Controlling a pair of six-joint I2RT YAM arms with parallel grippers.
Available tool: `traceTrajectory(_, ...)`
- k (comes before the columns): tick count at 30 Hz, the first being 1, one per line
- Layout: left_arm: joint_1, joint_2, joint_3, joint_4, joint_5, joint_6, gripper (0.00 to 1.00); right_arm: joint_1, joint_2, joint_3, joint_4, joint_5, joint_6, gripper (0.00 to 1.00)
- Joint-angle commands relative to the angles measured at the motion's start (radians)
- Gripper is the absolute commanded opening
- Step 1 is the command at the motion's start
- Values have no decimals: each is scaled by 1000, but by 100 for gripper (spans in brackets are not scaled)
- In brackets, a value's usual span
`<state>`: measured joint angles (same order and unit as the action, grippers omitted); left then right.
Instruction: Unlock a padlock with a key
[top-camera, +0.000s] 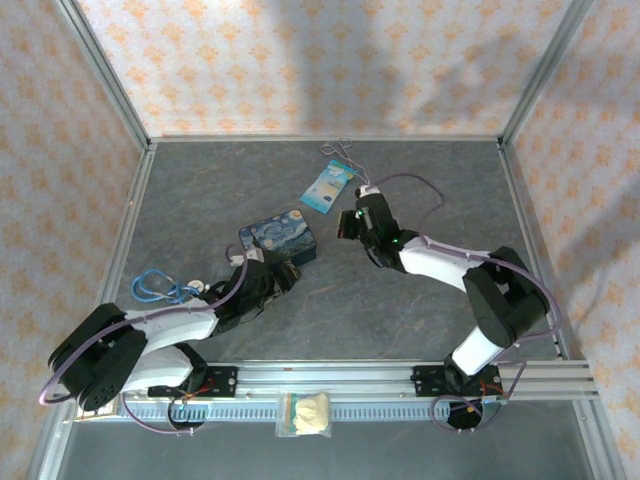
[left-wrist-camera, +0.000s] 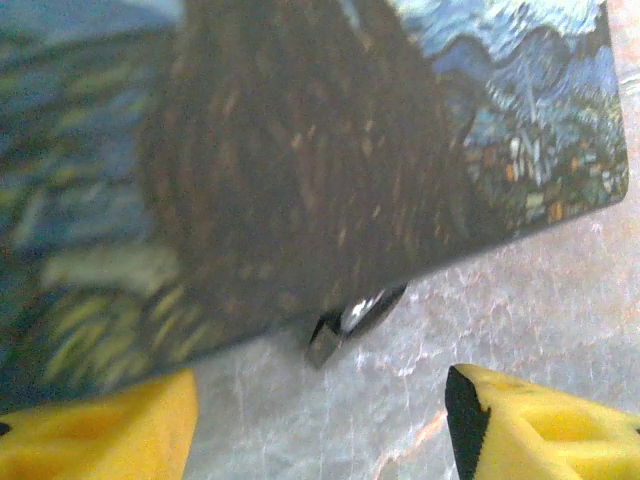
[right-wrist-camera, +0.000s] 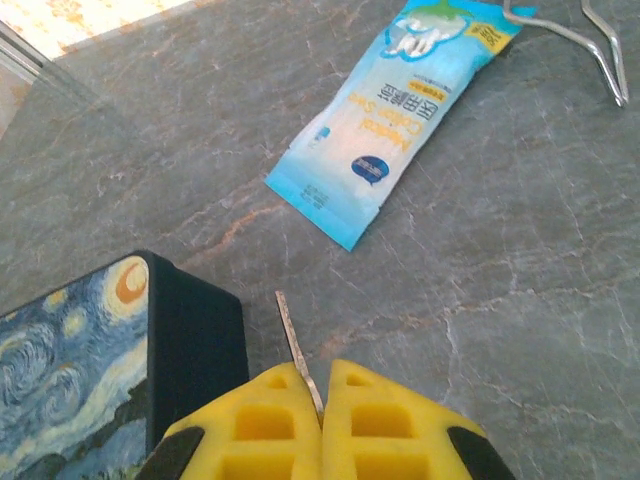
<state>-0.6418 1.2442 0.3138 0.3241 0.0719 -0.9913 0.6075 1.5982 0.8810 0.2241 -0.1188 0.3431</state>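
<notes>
We see the white-and-black left arm (top-camera: 170, 325) stretched low and forward, its yellow-fingered left gripper (left-wrist-camera: 320, 425) parted. The matching right arm (top-camera: 440, 265) bends inward, its yellow-fingered right gripper (right-wrist-camera: 322, 395) pinched on a thin silvery metal key (right-wrist-camera: 288, 330).

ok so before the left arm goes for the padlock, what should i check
1. right gripper holds key: ok, shut on it, blade sticking out ahead.
2. left gripper open: ok, fingers apart.
3. padlock between left fingers: not ok, it lies ahead of them, at the tin's edge.
4. keyhole facing out: cannot tell, too blurred.
5. key close to padlock: not ok, in the top view the right gripper is off at the tin's right side.
</notes>
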Motion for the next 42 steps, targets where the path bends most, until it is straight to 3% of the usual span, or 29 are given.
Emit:
traceTrajectory(1, -8, 74, 39, 142, -43, 66, 66, -4, -53, -27, 33, 32, 2, 0)
traceTrajectory(7, -12, 230, 73, 241, 5, 75, 63, -14, -74, -57, 38, 38, 5, 0)
traceTrajectory(13, -15, 316, 114, 243, -49, 71, 54, -18, -75, -66, 43, 39, 3, 0)
traceTrajectory(18, -13, 356, 138, 262, -70, 72, 37, -25, -69, -63, 41, 44, -4, 0)
traceTrajectory(23, -6, 354, 155, 263, -54, 83, 8, -37, -70, -78, 38, 11, -4, 0)
traceTrajectory(25, 6, 338, 156, 258, -38, 83, 1, -51, -79, -100, 45, -40, 6, 0)
traceTrajectory(33, 104, 226, 148, 281, 95, 24, 0, -97, -116, -245, 259, -464, 96, 0)
traceTrajectory(37, 140, 183, 145, 326, 153, -15, 0, -96, -66, -330, 526, -644, 270, 0)
traceTrajectory(42, 152, 157, 146, 375, 189, -47, 0, -89, 36, -399, 897, -760, 465, 0)
